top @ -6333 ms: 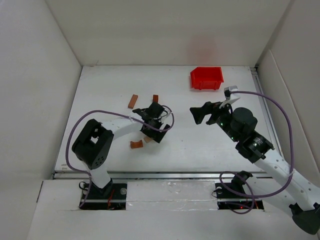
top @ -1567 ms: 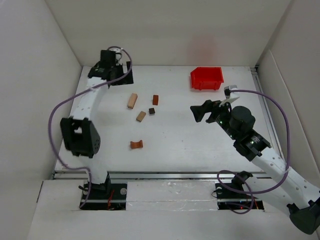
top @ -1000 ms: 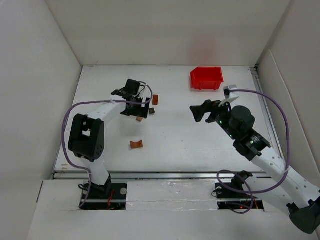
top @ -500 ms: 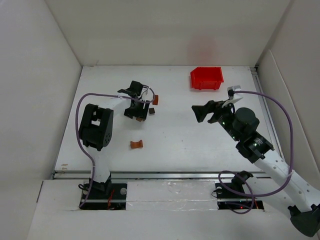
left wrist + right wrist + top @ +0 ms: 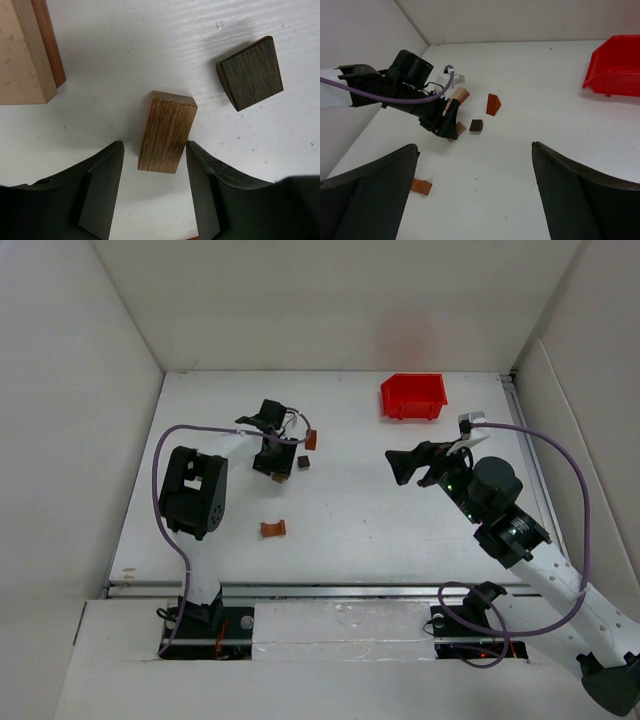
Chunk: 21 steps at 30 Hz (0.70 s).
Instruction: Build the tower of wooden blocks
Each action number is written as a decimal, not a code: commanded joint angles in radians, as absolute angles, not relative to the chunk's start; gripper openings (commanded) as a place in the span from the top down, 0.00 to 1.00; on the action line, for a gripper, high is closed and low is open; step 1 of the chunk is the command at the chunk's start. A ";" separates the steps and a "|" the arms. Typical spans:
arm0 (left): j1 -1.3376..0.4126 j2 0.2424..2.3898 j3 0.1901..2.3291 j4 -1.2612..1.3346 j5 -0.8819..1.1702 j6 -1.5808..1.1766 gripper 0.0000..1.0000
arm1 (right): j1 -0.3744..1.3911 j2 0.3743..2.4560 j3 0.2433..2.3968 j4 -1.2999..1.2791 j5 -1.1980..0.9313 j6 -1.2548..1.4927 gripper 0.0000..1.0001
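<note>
Left gripper [image 5: 155, 150] straddles the tan block [image 5: 167, 132], jaws half drawn in, a sliver of table showing on one side. We see the dark cube [image 5: 250, 72] apart on one flank and the pale bar [image 5: 22, 55] on the other. Nearer the bases the arch [image 5: 272, 529] lies alone. Our left arm doubles back from its elbow; the right gripper [image 5: 405, 465] hovers gaping over bare table [image 5: 350, 530], well short of the bin [image 5: 413, 396]

arms [image 5: 552, 578]: white links, black joints | cables [image 5: 586, 530]: purple (looping)
</note>
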<state>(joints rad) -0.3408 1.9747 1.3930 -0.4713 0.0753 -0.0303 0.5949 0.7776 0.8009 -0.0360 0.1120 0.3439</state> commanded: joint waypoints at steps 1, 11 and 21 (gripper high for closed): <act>-0.357 1.980 1.430 -0.483 0.080 -0.017 0.50 | 0.589 0.769 0.787 0.008 0.103 0.334 0.00; -0.383 1.984 1.436 -0.479 0.009 -0.020 0.49 | 0.589 0.752 0.785 0.008 0.095 0.334 0.00; -0.383 1.971 1.427 -0.457 0.009 -0.006 0.60 | 0.589 0.741 0.785 0.003 0.094 0.334 0.00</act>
